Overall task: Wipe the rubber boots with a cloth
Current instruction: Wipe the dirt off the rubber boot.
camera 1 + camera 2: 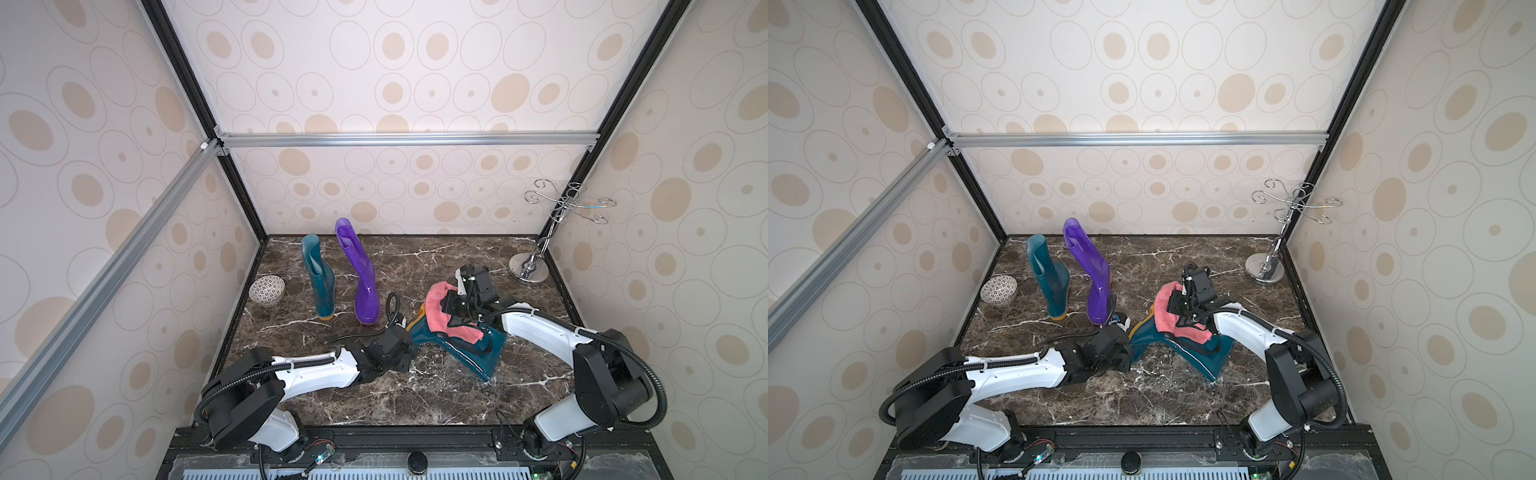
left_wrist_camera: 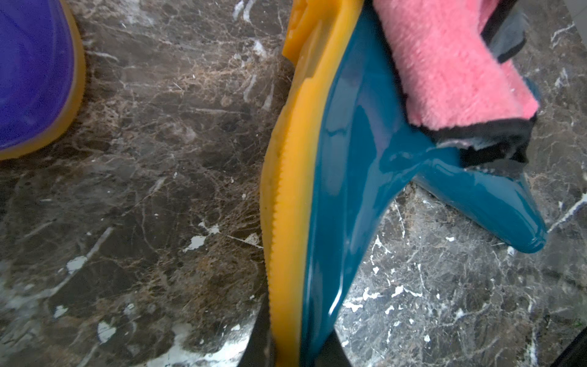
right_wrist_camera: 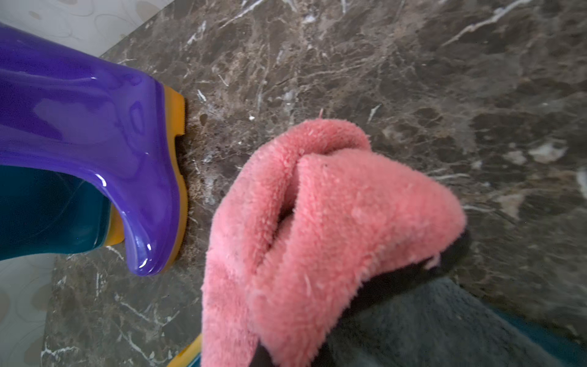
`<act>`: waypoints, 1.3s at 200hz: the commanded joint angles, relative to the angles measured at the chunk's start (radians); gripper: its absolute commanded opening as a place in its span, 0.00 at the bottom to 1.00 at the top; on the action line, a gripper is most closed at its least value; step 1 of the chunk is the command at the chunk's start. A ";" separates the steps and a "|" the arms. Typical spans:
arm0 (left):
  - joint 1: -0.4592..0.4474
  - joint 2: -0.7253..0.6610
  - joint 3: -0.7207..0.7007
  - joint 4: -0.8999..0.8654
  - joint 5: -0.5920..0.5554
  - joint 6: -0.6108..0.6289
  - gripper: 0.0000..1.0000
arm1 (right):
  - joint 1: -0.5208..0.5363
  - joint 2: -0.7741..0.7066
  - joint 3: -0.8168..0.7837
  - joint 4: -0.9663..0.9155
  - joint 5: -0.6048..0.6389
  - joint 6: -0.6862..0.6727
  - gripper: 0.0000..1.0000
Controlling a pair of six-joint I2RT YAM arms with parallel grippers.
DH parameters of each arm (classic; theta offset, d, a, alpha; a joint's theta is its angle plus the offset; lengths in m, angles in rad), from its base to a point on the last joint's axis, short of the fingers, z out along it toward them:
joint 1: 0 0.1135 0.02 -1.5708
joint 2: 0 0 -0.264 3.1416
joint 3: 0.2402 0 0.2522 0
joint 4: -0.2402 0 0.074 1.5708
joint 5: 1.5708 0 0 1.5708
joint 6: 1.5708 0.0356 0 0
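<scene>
Here, a teal boot [image 1: 465, 353] lies sideways on the marble table [image 1: 415, 395], the left gripper [image 2: 298, 348] clamped narrowly on its toe; the right gripper [image 1: 453, 311], fully closed, pinches the pink cloth [image 1: 440, 301] draped across it; another teal boot [image 1: 322, 282] and the purple boot [image 1: 365, 282] stand upright behind.

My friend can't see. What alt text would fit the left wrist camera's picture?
A glossy teal boot with an orange sole lies on its side on a dark marble table, one end pinched between the robot's two dark fingers. A fluffy pink towel drapes over it; a purple boot shows nearby.
</scene>
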 commanded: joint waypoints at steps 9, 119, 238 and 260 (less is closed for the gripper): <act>-0.001 0.005 0.037 0.019 -0.001 0.015 0.00 | -0.091 -0.058 -0.136 -0.075 0.042 0.042 0.00; 0.002 -0.006 0.043 0.033 -0.003 0.024 0.00 | -0.120 -0.579 -0.289 -0.459 0.021 -0.048 0.00; 0.003 -0.010 0.031 0.044 0.005 0.006 0.00 | 0.385 -0.163 -0.150 0.210 -0.050 0.219 0.00; 0.003 -0.013 0.031 0.044 0.008 0.004 0.00 | 0.390 -0.148 -0.178 0.248 -0.026 0.269 0.00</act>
